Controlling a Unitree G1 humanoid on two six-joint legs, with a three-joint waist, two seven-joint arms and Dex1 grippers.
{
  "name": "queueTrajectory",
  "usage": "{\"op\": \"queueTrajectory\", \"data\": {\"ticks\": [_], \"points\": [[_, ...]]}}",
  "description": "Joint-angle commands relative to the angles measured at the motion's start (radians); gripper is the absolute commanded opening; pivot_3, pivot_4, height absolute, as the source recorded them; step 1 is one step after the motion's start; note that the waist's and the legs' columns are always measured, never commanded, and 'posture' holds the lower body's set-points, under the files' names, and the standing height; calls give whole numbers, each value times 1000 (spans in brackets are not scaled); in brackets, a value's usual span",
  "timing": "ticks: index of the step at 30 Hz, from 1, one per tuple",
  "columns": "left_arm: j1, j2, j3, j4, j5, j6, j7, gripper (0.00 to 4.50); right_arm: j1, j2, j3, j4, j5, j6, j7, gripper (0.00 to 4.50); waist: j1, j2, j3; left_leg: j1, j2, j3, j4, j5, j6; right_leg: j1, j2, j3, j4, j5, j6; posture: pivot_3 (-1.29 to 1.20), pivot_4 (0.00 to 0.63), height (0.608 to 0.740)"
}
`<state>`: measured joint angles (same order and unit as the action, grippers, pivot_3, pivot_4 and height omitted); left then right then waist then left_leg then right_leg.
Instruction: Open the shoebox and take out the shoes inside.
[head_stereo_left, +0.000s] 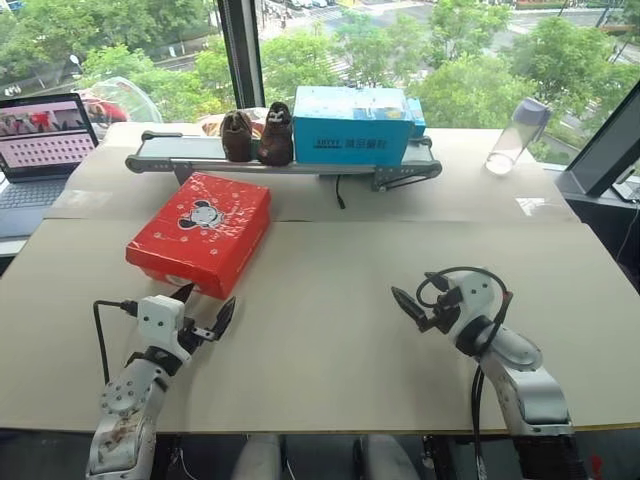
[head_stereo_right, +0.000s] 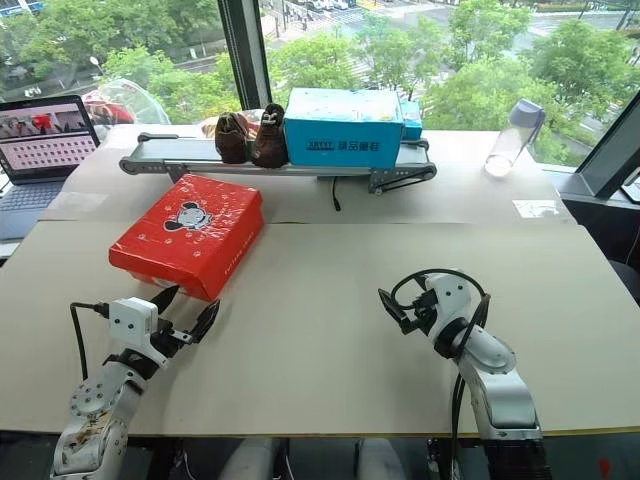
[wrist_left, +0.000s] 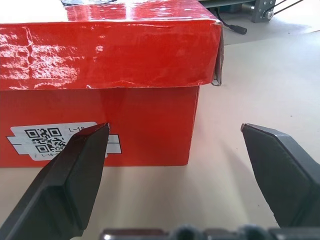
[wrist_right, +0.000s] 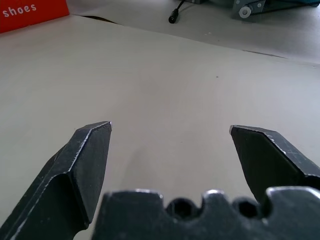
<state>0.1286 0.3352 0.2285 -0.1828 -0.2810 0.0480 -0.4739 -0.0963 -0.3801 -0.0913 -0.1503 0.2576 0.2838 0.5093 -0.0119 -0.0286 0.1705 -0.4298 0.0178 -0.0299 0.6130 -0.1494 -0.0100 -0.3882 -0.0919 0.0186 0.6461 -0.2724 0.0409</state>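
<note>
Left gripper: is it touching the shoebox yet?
Apart. In the left wrist view the open left gripper stops short of the shoebox, tabletop showing between.

A wide pale beige worktop carries a red shoebox, lid closed, lying flat. Just beyond the shoebox, a small grey conveyor belt stands across the worktop. Far to the right of the shoebox, near the window, a clear bottle stands tilted. To the shoebox's left, at the worktop's edge, sits an open laptop.
</note>
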Motion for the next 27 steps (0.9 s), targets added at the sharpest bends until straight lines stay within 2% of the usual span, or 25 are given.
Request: {"op": "queueTrajectory", "data": {"ticks": [1,6,11,14,17,18,19,22,23,24,27], "points": [[31,13,39,-56,-96,19,-44,4500,-43,-9,-12,3,15,-28,21,4468,0,0,0,0,0,0,0,0,0,0,0,0,0,0,0,0,150,740],[151,130,197,-127,-372,151,-224,4500,-187,-51,21,86,44,5,148,4468,-22,0,0,1,3,3,-1,0,0,-1,1,2,0,2,-3,0,150,740],[182,278,356,-140,-479,229,-296,4500,-277,-133,58,115,76,82,287,4468,-6,0,1,2,5,4,-2,0,0,-1,2,1,0,-1,-1,0,150,740],[158,368,446,-146,-539,285,-308,4500,-343,-169,70,135,88,125,346,4468,0,0,1,2,5,4,-1,0,0,-1,1,1,-1,-4,-7,0,150,740],[119,456,523,-100,-544,305,-330,3782,-402,-190,108,159,79,144,398,4500,0,0,1,1,7,5,-1,0,0,-1,1,1,-2,-4,-8,0,150,740],[107,477,544,-68,-530,299,-338,3330,-416,-189,119,165,76,146,410,3958,-1,0,1,1,7,6,-1,0,0,-1,1,0,-2,-4,-8,0,150,740],[102,499,558,-19,-493,275,-349,3037,-427,-183,130,171,74,148,415,3769,-1,0,1,1,8,6,-2,0,0,-1,2,0,-2,-4,-8,0,150,740],[89,537,579,113,-401,216,-369,2001,-453,-152,158,193,51,119,399,2806,-8,0,1,2,8,8,-5,0,0,-3,3,1,-2,1,-9,0,150,740],[78,548,580,158,-379,199,-373,1506,-462,-134,168,200,46,114,389,2374,-9,0,1,3,9,9,-6,0,0,-3,4,1,-2,1,-9,0,150,740],[62,560,575,207,-351,178,-372,1275,-471,-113,182,210,35,105,378,2124,-10,0,1,3,10,9,-6,0,0,-4,5,1,-2,1,-9,0,150,740],[-34,595,547,366,-271,114,-340,126,-500,-48,223,248,-11,82,341,1056,-8,-2,2,0,16,8,-6,0,-1,-8,12,1,-1,3,-13,0,150,740]]}}
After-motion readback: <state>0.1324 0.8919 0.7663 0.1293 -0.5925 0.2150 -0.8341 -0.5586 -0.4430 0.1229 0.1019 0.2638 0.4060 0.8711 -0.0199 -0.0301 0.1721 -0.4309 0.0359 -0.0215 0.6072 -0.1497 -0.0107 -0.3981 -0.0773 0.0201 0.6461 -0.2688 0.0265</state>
